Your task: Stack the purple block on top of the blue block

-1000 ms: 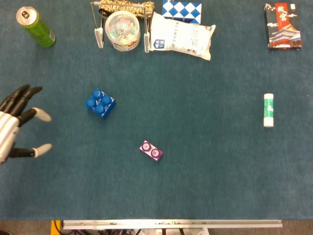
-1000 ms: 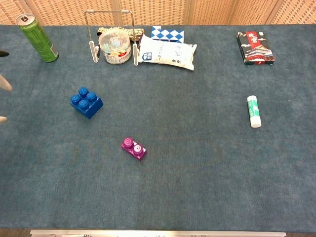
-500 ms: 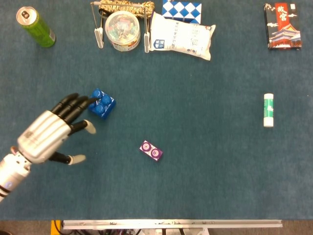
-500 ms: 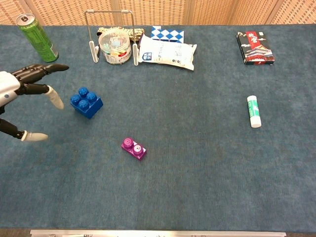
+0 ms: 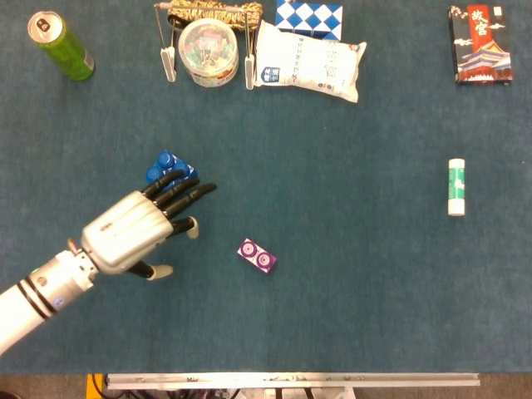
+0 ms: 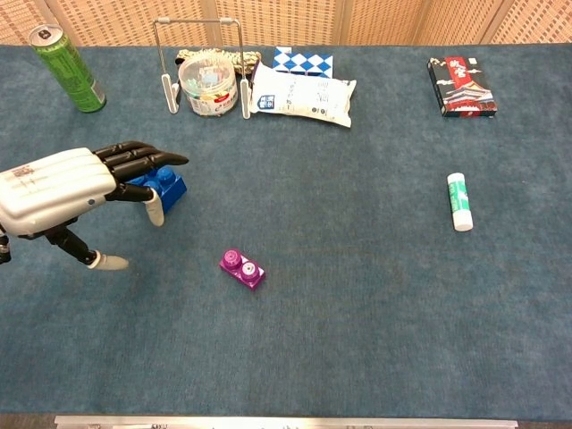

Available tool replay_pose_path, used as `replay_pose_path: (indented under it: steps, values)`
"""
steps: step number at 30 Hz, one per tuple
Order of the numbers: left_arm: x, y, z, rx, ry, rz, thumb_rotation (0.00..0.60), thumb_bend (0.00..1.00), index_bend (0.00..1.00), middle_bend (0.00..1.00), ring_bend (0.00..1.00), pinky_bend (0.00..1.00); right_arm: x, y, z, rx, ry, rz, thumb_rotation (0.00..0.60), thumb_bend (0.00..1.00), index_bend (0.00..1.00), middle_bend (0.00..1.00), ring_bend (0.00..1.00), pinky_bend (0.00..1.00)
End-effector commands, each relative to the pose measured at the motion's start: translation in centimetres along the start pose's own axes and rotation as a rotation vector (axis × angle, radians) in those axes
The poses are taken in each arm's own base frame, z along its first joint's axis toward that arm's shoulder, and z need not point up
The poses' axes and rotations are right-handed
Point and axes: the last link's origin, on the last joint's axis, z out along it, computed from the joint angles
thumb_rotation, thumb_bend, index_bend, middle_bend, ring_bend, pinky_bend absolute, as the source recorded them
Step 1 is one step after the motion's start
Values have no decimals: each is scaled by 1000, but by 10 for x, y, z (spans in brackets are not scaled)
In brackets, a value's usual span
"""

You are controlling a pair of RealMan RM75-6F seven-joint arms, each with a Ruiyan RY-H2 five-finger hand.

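The purple block lies flat on the blue table mat, near the middle. The blue block stands up and to the left of it, partly hidden by my left hand. My left hand hovers over the blue block, fingers stretched out and spread, holding nothing. Its fingertips reach a little past the blue block toward the purple one, which lies apart from it. My right hand appears in neither view.
Along the far edge stand a green can, a clear tub of clips inside a metal frame, a white pouch, a checkered blue-white box and a dark card box. A glue stick lies at the right.
My left hand has swept in from the left edge toward the right and now covers part of the blue block. Neither block has moved.
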Motion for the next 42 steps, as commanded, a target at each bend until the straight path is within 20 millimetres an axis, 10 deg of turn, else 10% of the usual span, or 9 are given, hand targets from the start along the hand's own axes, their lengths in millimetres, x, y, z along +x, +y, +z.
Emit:
replay_pose_path:
  steps: [1,42]
  values:
    - [2,7,16,-13,-9,31,600,157,403,0,0,28,2,1,-1,-2,8,4,600,0,305,268,151,238]
    - [-18,45,81,90,-150,135,600,172,455,0,0,28,37,24,-14,-93,127,41,600,0,305,269,152,238]
